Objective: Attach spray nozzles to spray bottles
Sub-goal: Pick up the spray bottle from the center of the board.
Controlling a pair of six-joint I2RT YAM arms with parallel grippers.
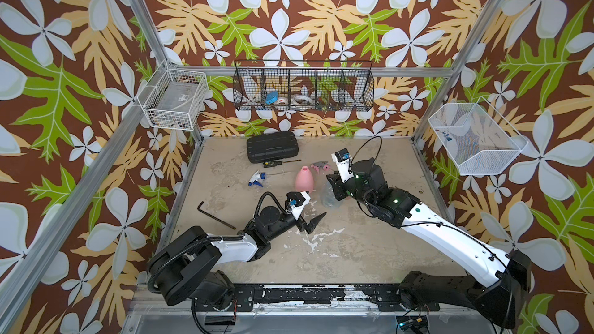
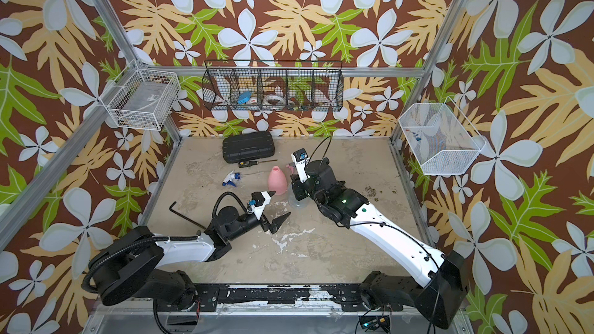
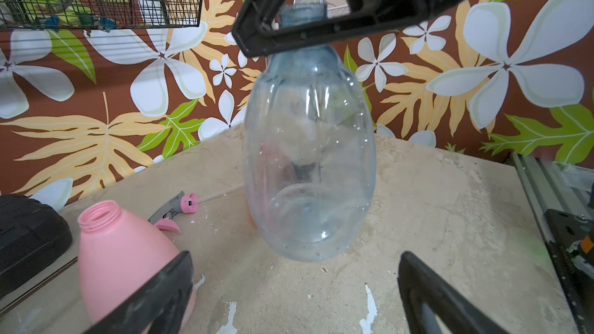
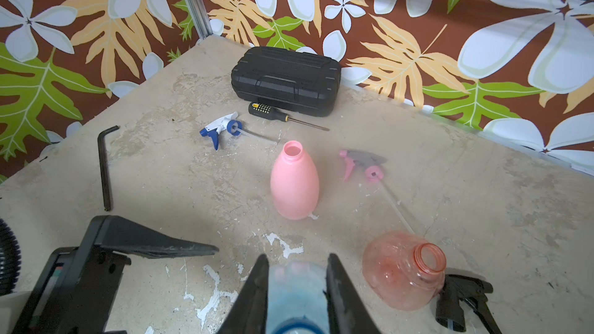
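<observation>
1. The right tool point(image 4: 297, 271) pinches the neck of the clear bluish bottle point(image 3: 308, 155) and holds it upright, slightly tilted, near the middle of the bench point(image 1: 353, 252). Whether its base touches the surface cannot be told.
2. The left tool point(image 1: 316, 221) hangs empty with its jaws spread wide, pointed at the held bottle and just short of it.
3. The pink bottle point(image 1: 304, 178) stands upright and uncapped close beside the left tool. It sits between the held bottle and the white-and-blue nozzle point(image 1: 257, 178), which lies on its side farther left.
4. The grey-and-pink nozzle point(image 4: 363, 162) lies just behind the pink bottle, its thin dip tube trailing toward the orange-red bottle point(image 4: 401, 271).
5. The orange-red bottle lies on its side near the held bottle, and the black nozzle point(image 4: 463, 297) lies right against or just beside it. Only the right wrist view shows these two; the right arm point(image 1: 450, 232) covers that patch of bench in both top views.
6. A black case point(image 1: 272, 146) sits against the back wall with a screwdriver point(image 4: 273, 113) just in front of it. A hex key point(image 1: 213, 216) lies well apart, near the left edge.
</observation>
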